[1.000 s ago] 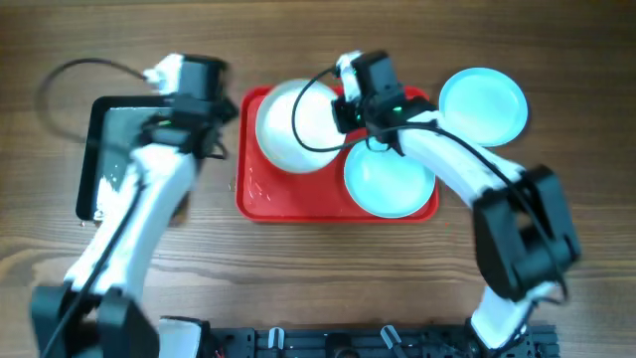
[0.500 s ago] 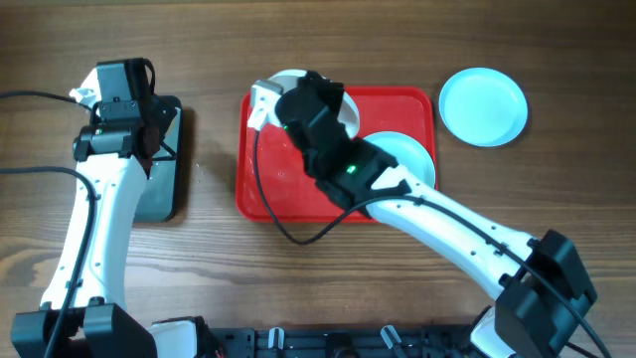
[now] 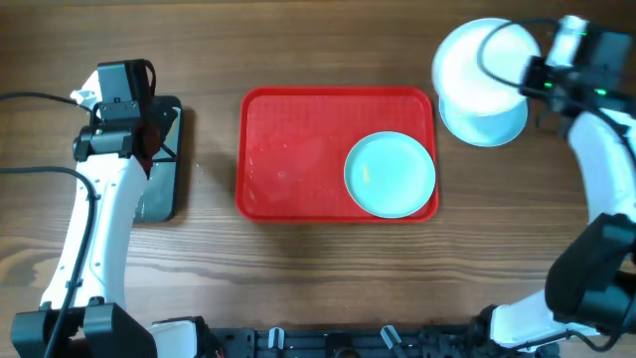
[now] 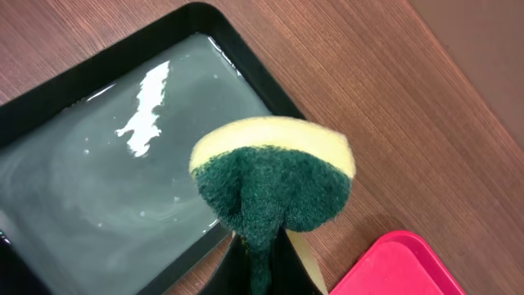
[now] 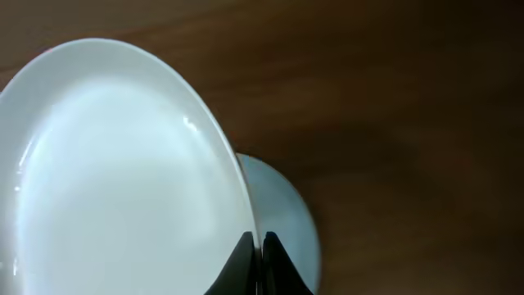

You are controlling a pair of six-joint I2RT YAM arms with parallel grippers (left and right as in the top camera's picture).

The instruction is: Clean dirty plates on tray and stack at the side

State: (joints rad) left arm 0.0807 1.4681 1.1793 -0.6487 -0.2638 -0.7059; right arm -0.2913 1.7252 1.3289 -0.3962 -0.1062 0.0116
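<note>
The red tray [image 3: 298,169] lies mid-table with one aqua plate [image 3: 390,175] in its right half. My right gripper [image 3: 535,78] is shut on the rim of the white plate [image 3: 482,70] and holds it tilted above the second aqua plate [image 3: 497,127], which lies on the table right of the tray. In the right wrist view the white plate [image 5: 115,172] fills the left and the aqua plate [image 5: 286,221] shows below it. My left gripper [image 3: 139,134] is shut on a green and yellow sponge [image 4: 274,180] over the black tray's right edge.
The narrow black tray [image 4: 90,188] at the left holds soapy water. The red tray's corner [image 4: 393,266] shows at the lower right of the left wrist view. Cables run along both arms.
My right arm has lifted the white plate out of the red tray and carried it right, over the aqua plate on the table. My left arm stayed at the black tray.
</note>
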